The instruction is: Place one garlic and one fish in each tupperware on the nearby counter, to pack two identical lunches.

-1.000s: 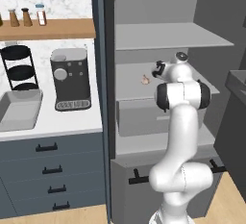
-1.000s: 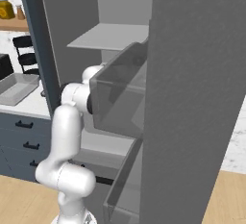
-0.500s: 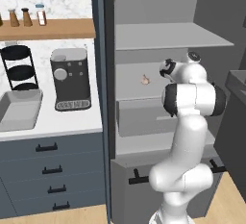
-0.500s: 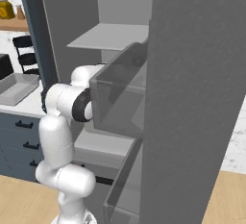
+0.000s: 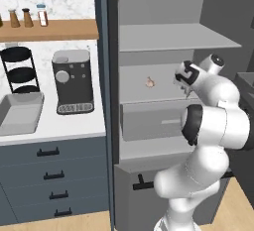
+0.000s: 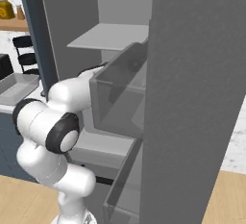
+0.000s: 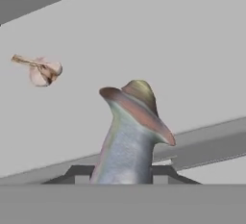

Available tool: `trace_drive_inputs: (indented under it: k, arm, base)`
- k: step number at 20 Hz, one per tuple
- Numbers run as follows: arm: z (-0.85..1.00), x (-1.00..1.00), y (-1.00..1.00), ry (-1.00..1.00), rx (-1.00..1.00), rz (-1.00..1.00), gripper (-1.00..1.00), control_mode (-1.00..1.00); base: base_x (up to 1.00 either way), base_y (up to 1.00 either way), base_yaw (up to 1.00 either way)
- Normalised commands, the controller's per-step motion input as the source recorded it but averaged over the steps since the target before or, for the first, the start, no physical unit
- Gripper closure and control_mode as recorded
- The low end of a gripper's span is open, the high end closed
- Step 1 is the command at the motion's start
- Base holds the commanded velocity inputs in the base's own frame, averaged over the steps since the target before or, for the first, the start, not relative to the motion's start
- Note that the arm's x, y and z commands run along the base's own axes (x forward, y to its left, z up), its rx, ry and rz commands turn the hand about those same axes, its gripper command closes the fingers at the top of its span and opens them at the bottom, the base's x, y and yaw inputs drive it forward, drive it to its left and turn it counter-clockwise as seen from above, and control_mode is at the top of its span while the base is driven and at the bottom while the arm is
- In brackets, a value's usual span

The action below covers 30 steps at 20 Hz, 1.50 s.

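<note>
The fish (image 7: 129, 136) stands up between the fingers (image 7: 120, 172) in the hand view, tail fin topmost, and they look clenched on its body, though the dark tips themselves are mostly hidden behind it. In the left base view the hand (image 5: 191, 76) is inside the open fridge at the level of the middle shelf (image 5: 158, 95).

To do this step well, I would lift the fish clear of the shelf, draw it straight back out of the cabinet, and only then swing left toward the worktop (image 5: 54, 126). The fish is slim and held near one end, so it could slip or twist in a fast swing; a slow, level carry is safer.

Farther in, one garlic (image 7: 42, 70) lies on the same shelf, well apart from the fish, and shows as a small pale bulb (image 5: 150, 82) in the left base view. Below the shelf is a closed drawer (image 5: 154, 121).

The fridge's side wall (image 5: 105, 101) stands between the hand and the worktop, so the arm must clear it first. On the worktop, a coffee machine (image 5: 73, 81) sits beside the route, then one tupperware (image 5: 20, 113), with a black round rack (image 5: 17, 71) behind it.
</note>
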Motion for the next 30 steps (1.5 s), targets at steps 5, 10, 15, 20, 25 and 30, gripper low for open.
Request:
trace_drive_inputs:
  k: [5, 10, 15, 20, 25, 30]
  arm:
    - [0.01, -1.00, 0.76, 0.00, 0.00, 0.24, 1.00, -1.00]
    - [0.23, -0.87, 0.56, 0.00, -0.21, 0.30, 1.00, -1.00]
    - [0.32, -0.71, 0.28, 0.00, -0.15, 0.10, 1.00, -1.00]
    - [0.25, -0.77, 0.13, 0.00, -0.12, 0.03, 1.00, -1.00]
    - [0.11, -0.86, 0.01, 0.00, -0.12, 0.00, 1.00, -1.00]
    - [0.13, -0.40, 0.02, 0.00, -0.18, -0.01, 1.00, -1.00]
  base:
    - [0.00, 0.00, 0.00]
    - [0.00, 0.00, 0.00]
    - [0.00, 0.00, 0.00]
    - [0.00, 0.00, 0.00]
    - [0.00, 0.00, 0.00]
    - [0.00, 0.00, 0.00]
